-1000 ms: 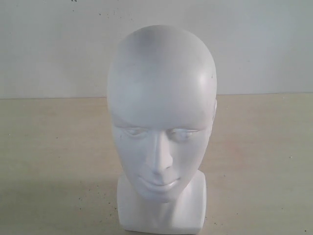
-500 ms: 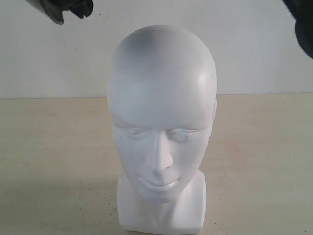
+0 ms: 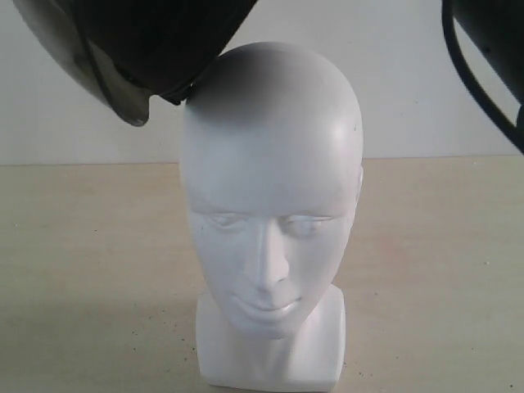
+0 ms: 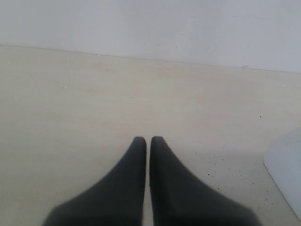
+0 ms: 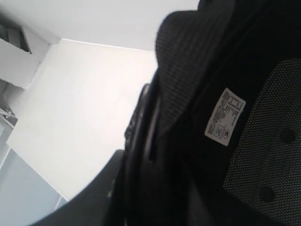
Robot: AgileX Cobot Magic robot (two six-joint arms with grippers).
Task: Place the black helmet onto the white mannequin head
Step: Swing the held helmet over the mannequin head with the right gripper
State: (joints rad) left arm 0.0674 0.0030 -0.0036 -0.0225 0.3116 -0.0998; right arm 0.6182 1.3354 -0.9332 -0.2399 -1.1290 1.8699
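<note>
Hovering: black helmet [image 3: 155, 37], tilted, high beside the crown of the white mannequin head [image 3: 270, 164]; contact unclear.
Head: upright on the table [image 3: 82, 246].
My right gripper: hidden against the helmet's padded lining [image 5: 263, 155]; I cannot tell its grip.
My left gripper [image 4: 148, 140]: fingers nearly together, empty, above the table.

Matte white mannequin head [image 3: 270, 164], black helmet [image 3: 155, 33], smoky visor [image 3: 90, 74], beige table [image 3: 82, 246]
</note>
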